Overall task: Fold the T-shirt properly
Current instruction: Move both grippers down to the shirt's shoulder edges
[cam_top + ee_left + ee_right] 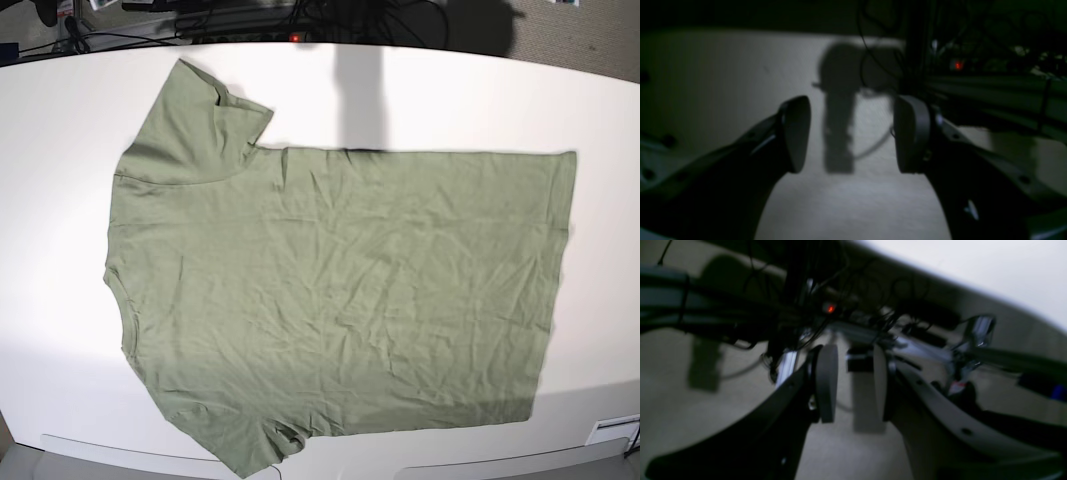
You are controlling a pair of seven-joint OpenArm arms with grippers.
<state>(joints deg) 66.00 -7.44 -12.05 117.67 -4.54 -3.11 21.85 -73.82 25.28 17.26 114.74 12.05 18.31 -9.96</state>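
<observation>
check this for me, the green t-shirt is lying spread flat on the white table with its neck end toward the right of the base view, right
Not quite. The T-shirt does lie spread flat on the white table, but its neck end and sleeves point toward the left of the base view; the straight hem is at the right.

No text, label, brand, number or sign can be read in any of the three views. The T-shirt (340, 290) lying on the tabletop (60, 180) is plain, with no print or visible tag. A small white sticker or plate (612, 430) sits at the tabletop's near right corner, but it is too small to make out any writing. Both wrist views are dark and blurred; the one small red light (830, 309) among the cables carries no marking that can be read.
</observation>
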